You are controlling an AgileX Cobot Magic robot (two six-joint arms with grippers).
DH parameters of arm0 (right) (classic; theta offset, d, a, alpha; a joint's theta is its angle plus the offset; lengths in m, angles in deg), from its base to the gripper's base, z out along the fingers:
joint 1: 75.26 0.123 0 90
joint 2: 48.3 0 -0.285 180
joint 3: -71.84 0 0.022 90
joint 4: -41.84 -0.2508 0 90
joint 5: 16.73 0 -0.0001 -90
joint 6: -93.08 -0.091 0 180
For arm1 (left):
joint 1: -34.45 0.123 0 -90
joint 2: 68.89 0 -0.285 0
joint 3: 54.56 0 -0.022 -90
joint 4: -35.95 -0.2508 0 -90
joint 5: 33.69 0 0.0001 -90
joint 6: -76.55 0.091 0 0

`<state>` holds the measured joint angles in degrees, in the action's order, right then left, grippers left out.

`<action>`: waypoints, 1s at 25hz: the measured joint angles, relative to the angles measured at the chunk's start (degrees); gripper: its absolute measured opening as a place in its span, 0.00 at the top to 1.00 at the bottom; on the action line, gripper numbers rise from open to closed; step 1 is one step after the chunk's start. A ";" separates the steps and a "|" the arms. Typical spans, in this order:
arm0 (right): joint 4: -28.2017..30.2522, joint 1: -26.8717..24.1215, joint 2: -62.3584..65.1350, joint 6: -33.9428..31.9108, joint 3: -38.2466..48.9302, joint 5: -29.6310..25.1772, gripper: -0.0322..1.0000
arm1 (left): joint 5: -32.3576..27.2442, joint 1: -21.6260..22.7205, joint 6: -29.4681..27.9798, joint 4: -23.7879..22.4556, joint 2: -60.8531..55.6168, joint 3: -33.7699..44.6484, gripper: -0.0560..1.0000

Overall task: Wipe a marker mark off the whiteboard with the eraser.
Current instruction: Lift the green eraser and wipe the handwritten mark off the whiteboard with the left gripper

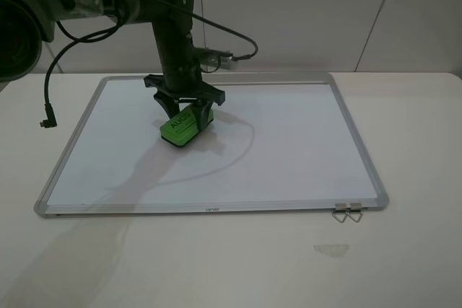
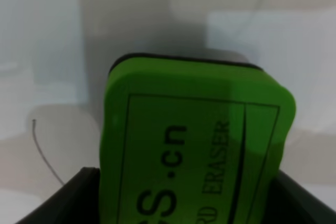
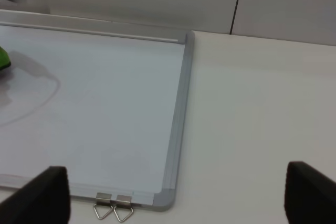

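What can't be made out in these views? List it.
Marker mark: a thin stroke in the left wrist view; too small to find in the exterior high view.
Eraser underside: hidden by its own body and the left gripper, all views.
Eraser lettering: cut off by the left wrist view's edge.
Right gripper: only blurred fingertips, at the right wrist view's edge.

The black left arm (image 1: pixel 172 30) has loose black cables (image 1: pixel 49 81) and a black hand (image 1: pixel 186 113).
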<state>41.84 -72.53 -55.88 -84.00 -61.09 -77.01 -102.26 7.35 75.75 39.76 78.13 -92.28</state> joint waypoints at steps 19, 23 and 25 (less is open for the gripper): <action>0.00 0.00 0.00 0.00 0.00 0.00 0.18 | 9.17 0.55 -0.05 -3.81 -1.31 10.13 0.37; 0.00 0.00 0.00 0.00 0.00 0.00 0.18 | 9.69 1.80 -1.40 -3.81 -1.38 10.14 0.37; 0.00 0.00 0.00 0.00 0.00 0.00 0.18 | 9.81 3.36 -1.82 -3.81 -1.38 10.14 0.37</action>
<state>41.84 -72.53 -55.88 -84.00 -61.09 -77.01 -92.44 10.71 73.92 35.95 76.75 -82.14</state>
